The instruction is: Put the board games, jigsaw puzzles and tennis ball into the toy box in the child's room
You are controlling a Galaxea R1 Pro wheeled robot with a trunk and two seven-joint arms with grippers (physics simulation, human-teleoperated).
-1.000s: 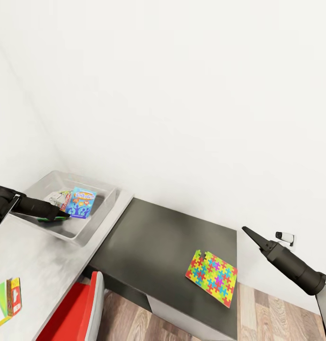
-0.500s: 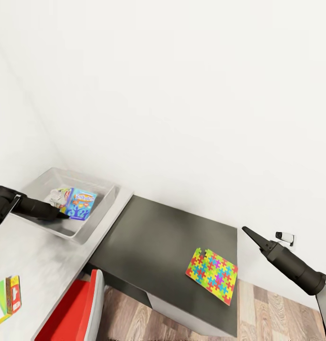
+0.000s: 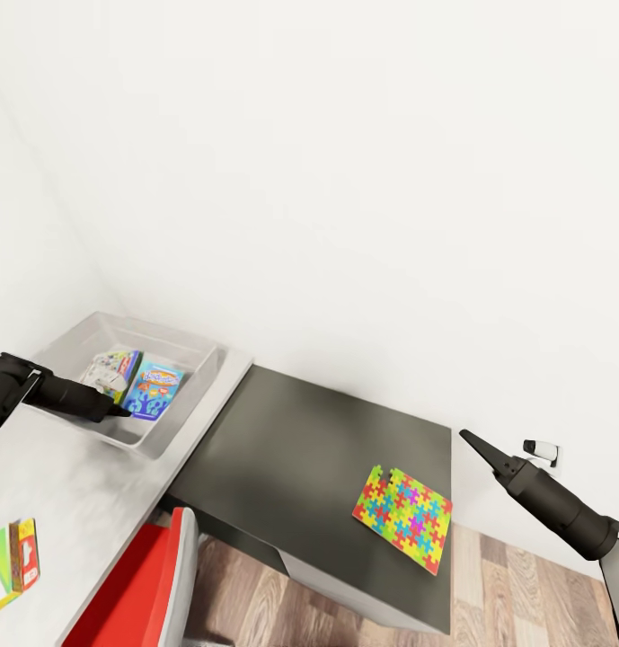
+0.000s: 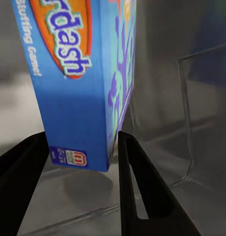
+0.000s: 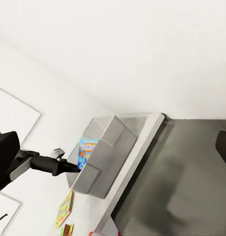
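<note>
Over the toy box [image 3: 201, 359], the left hand [image 3: 120, 412] grips the blue game [image 3: 154, 390], ready to let go. Right hand [image 3: 471, 440], state unclear; puzzle [image 3: 402, 518] next.

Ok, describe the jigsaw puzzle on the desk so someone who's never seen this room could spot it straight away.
Start at the table against the white wall and find its lower dark grey section. The jigsaw puzzle lies flat near that section's front corner, alone. It is a thin sheet of interlocking bright pieces, unlike the thicker board games inside the toy box.
</note>
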